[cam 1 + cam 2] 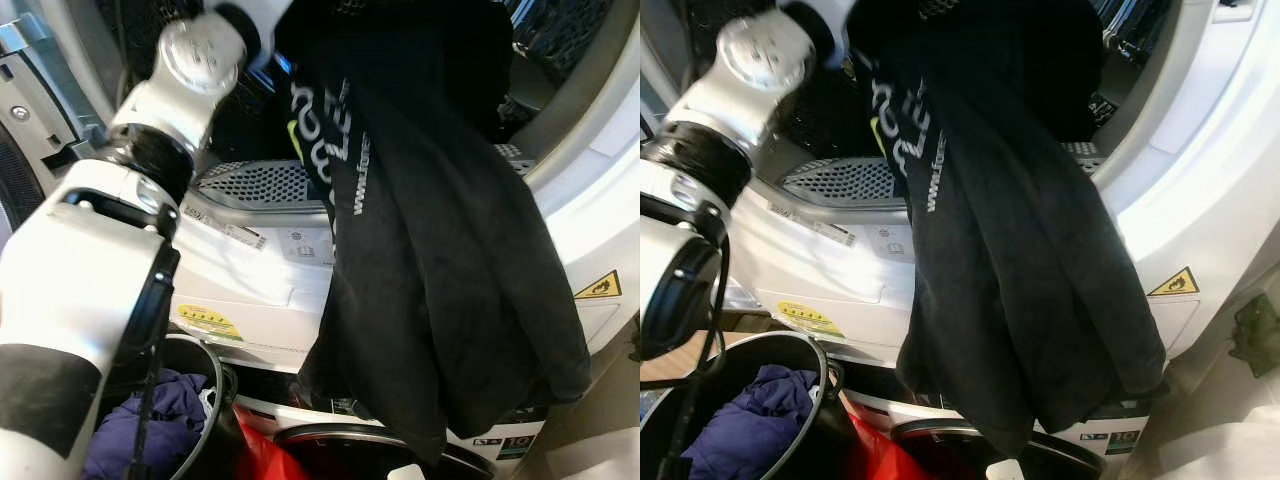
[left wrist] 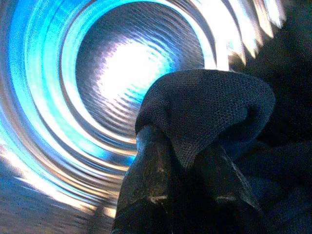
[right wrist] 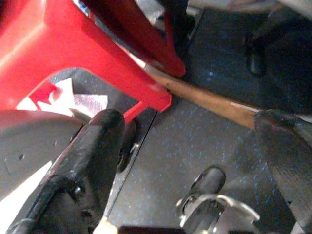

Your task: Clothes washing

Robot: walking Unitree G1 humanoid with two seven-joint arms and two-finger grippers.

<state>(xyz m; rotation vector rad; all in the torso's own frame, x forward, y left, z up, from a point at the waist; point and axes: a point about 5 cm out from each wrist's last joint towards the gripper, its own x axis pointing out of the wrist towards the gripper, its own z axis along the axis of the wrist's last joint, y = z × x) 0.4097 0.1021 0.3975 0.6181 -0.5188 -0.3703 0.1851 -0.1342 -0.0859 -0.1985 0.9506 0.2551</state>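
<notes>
**Laundry count at the washer**

One black garment [image 1: 440,250] with pale lettering hangs at the open washing machine [image 1: 600,200], whose one steel drum [image 2: 58,97] glows blue. One dark basket [image 1: 805,370] stands at the machine's lower left corner, holding one purple cloth [image 1: 750,425]. Two yellow stickers: one oval label [image 1: 210,322], one warning triangle [image 1: 598,287]. One red stool [image 3: 73,53] stands on the floor [image 3: 195,146]. Two hands: left hand [image 2: 183,180], right hand [image 3: 195,146].
</notes>
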